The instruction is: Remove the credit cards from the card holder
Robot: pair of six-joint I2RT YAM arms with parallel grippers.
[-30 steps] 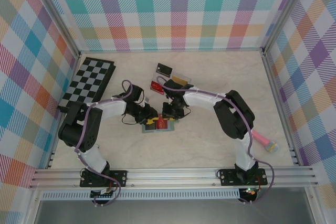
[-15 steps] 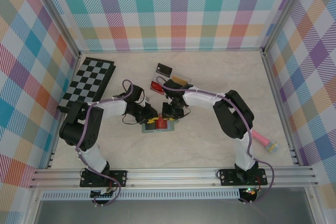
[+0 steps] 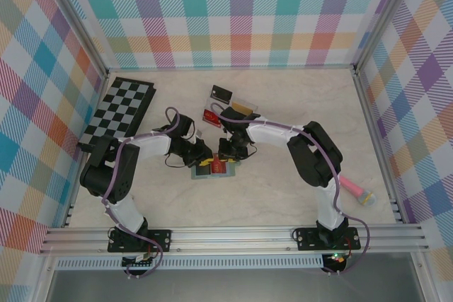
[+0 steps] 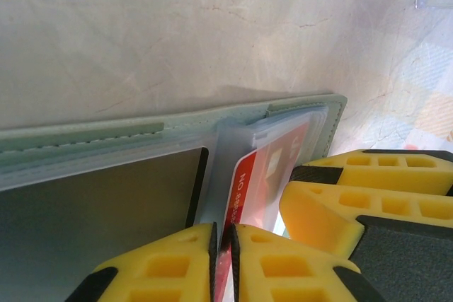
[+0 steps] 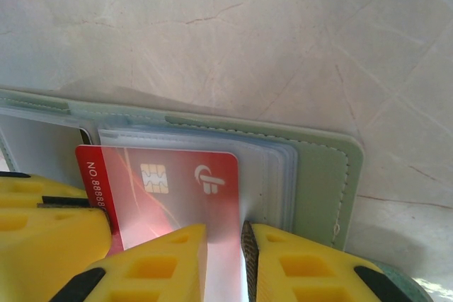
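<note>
The wallet (image 5: 315, 167) lies open on the table (image 3: 283, 104) between the arms. With the left gripper (image 4: 221, 235) pinching the red card (image 5: 163, 178), which is partly out of its clear sleeve (image 5: 265, 167), a pull could drag the wallet along or let the thin card slip. The right gripper (image 5: 225, 235) is narrowed over that sleeve, but I cannot tell whether it grips, and a dark card shows in the wallet's left pocket.

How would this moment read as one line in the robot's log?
left fingers: pinching red card | right fingers: astride card holder sleeve, grip unclear | card: partly out
</note>
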